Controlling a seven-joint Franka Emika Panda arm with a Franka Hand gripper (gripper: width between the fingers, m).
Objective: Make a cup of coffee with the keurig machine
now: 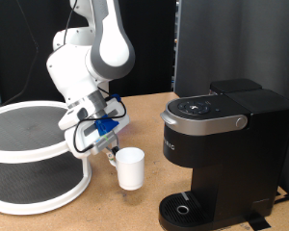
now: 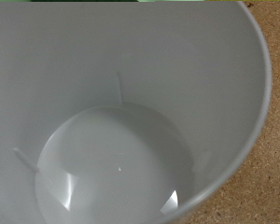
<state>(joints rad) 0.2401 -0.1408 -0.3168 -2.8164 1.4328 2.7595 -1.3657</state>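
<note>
gripper (image 1: 110, 146): at the cup's handle side, clenched on it | cup (image 1: 131, 167): held upright above the tabletop (image 1: 106, 207), to the exterior view's left of the coffee machine (image 1: 217, 154), clear of its round drip base; inside looked empty (image 2: 121, 140) | white two-tier round stand (image 1: 29, 154): further left of the cup

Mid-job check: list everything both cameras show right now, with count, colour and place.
cup: one, white, held above the wooden table, between the tiered stand and the machine; its empty inside fills the wrist view.
keurig machine: one, black with silver-grey trim, at the exterior view's right, lid down.
tiered stand: one, white with two dark round shelves, at the exterior view's left.
table: one, brown wood-grain.
robot arm: one, white, above the stand.
pincer: one, at the cup's handle side; clenched on it.
</note>
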